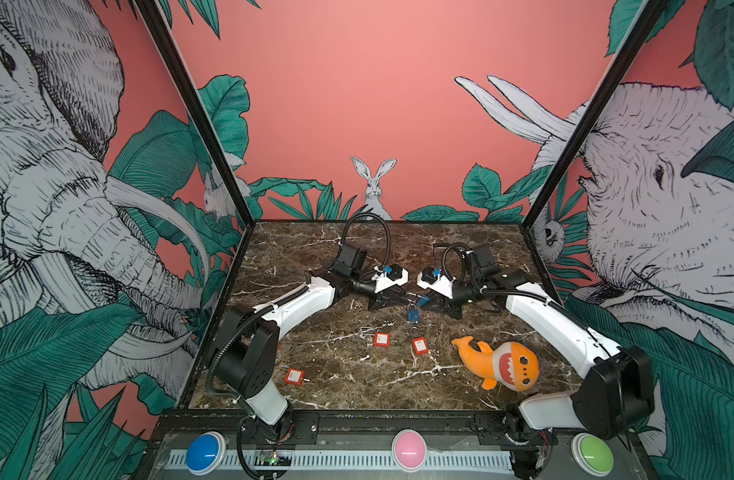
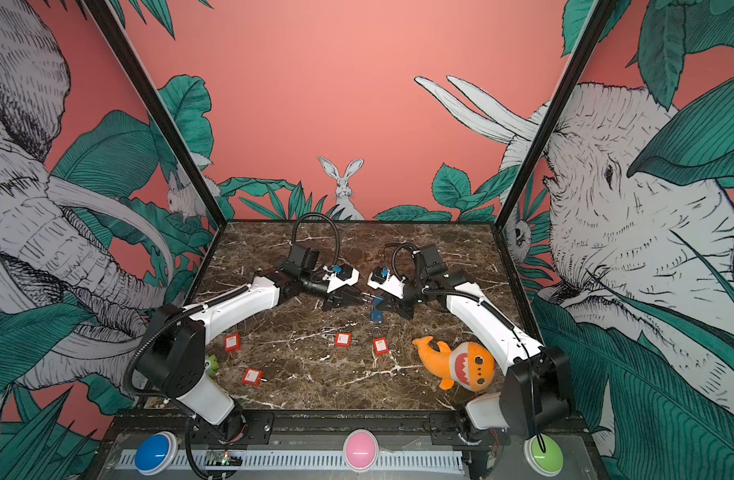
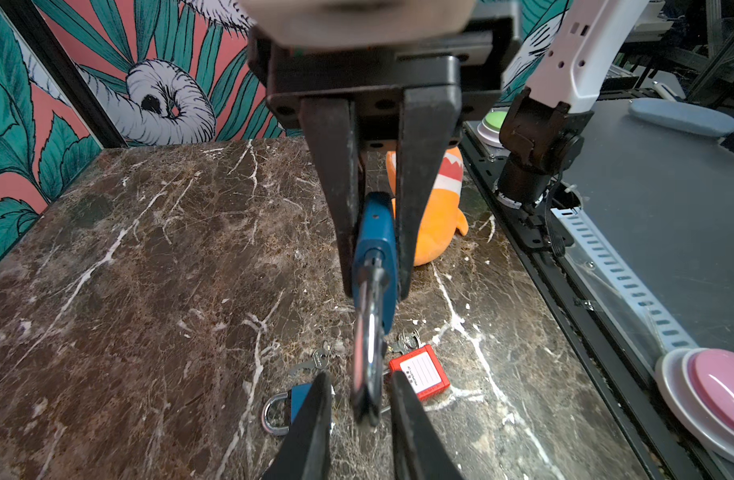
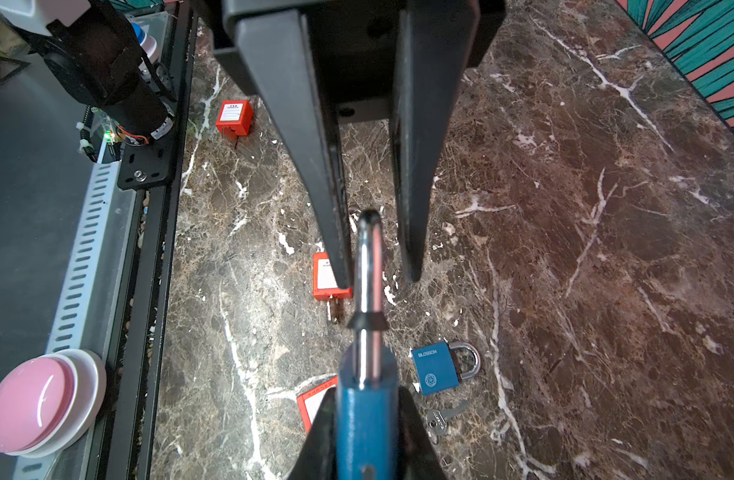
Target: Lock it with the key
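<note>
Right hand (image 4: 365, 395) clamped on the flat sides of the blue padlock (image 4: 365, 432), held above the surface (image 4: 564, 249). Left hand (image 4: 377, 280) stands parted astride its shackle (image 4: 369, 257). Judged rigid and dense; chrome slick, so grip the painted body faces.

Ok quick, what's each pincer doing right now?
Left pincer: open, jaws straddling the shackle, not clamped.
Right pincer: closed on the body of the blue padlock.
</note>
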You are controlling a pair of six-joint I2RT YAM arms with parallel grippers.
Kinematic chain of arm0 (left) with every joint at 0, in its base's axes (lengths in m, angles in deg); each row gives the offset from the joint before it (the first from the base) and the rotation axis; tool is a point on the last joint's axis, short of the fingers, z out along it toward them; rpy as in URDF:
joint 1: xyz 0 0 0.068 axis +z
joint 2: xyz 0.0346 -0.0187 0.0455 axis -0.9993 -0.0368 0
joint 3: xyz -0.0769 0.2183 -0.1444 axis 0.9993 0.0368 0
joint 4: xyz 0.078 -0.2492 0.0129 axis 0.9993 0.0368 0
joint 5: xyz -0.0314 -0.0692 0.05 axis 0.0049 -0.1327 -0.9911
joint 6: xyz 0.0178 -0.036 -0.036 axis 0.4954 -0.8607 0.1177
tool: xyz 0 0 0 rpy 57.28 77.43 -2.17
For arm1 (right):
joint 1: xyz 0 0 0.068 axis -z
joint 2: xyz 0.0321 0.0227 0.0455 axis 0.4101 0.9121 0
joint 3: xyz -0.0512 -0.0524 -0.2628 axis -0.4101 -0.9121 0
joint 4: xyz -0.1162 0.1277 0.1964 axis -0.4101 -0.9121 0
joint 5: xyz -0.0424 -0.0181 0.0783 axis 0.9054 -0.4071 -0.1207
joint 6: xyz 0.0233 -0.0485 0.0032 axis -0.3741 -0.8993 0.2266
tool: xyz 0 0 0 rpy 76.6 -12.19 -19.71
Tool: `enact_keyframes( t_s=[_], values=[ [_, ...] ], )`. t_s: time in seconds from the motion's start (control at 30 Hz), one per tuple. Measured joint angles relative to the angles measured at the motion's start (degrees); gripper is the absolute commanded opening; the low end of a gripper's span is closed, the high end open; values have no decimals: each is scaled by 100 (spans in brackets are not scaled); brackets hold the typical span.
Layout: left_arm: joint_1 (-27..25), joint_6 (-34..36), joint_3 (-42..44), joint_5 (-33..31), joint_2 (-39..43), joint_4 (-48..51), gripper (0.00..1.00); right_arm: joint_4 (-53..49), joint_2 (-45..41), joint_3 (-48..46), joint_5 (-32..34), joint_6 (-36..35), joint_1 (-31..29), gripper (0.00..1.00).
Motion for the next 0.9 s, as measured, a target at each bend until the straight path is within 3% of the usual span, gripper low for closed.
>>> enact_keyframes(
  t_s=[0.4, 0.63, 0.9],
  values=[
    [-4, 31, -103, 92, -20, 87, 16, -44, 0, 0, 4, -50, 0, 0],
    [-7, 234, -140, 203, -76, 273, 0, -68, 79, 98, 85, -109, -9, 0],
    [-7, 262, -188, 199, -151, 343, 0, -153, 203, 203, 146, -205, -46, 0]
  ],
)
